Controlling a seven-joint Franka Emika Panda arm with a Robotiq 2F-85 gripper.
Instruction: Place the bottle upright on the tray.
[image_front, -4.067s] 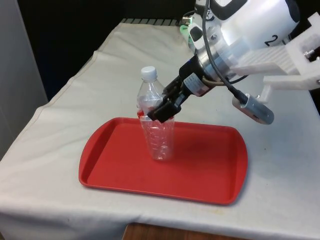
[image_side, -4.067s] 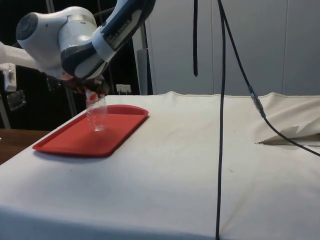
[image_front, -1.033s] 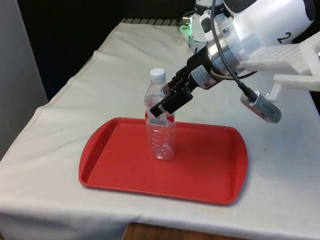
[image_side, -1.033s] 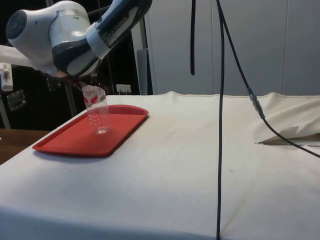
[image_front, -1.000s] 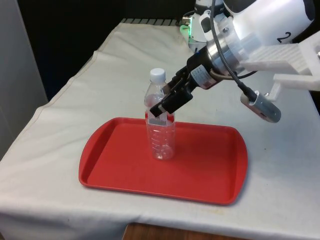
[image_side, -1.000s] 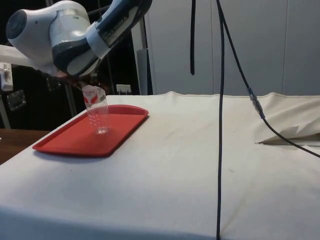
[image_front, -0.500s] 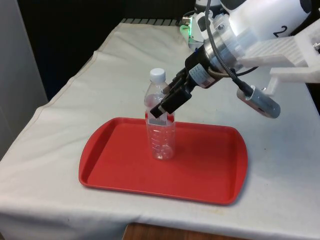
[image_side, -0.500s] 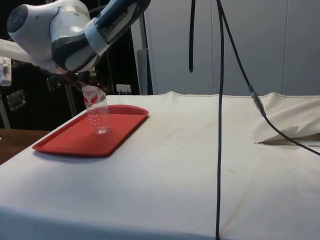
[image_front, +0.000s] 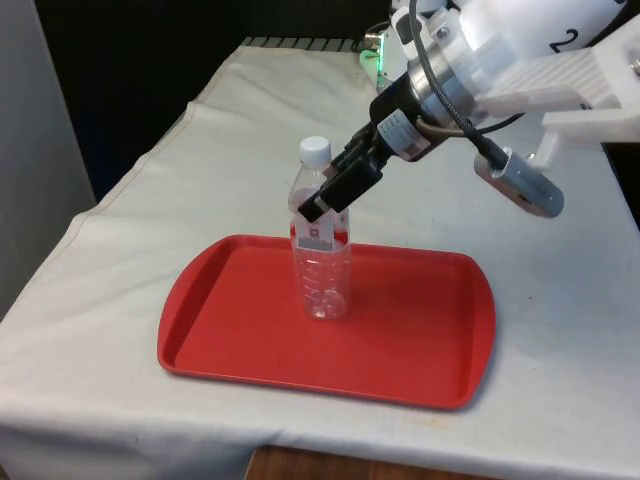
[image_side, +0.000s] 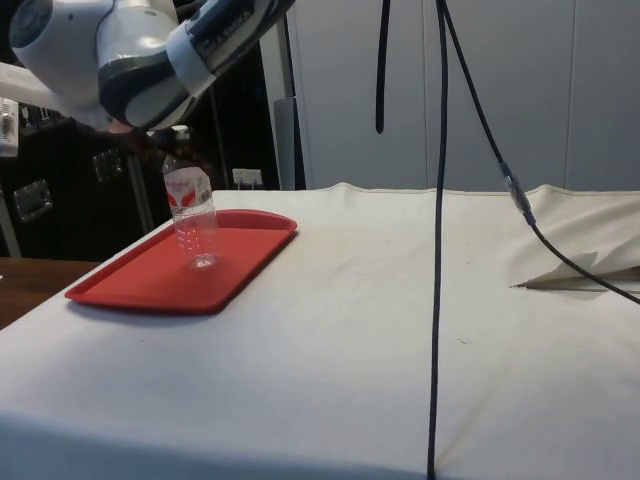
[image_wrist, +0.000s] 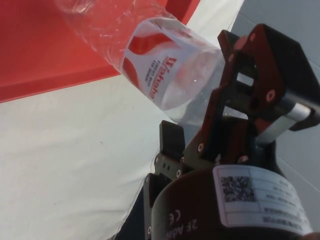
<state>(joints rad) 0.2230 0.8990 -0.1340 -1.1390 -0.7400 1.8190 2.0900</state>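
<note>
Bottle: clear plastic bottle (image_front: 321, 250) with white cap and red-and-white label stands upright, base flat on the tray floor near its middle
Tray: red tray (image_front: 420, 350) lies flat on the white-clothed surface (image_front: 200, 160), its raised rim likely there to keep the bottle in
Pincer: black pincer (image_front: 318, 210) sits at label height beside the bottle's shoulder, fingers parted and holding nothing
Judgement: the placing looks done, since the bottle stands unaided
</note>
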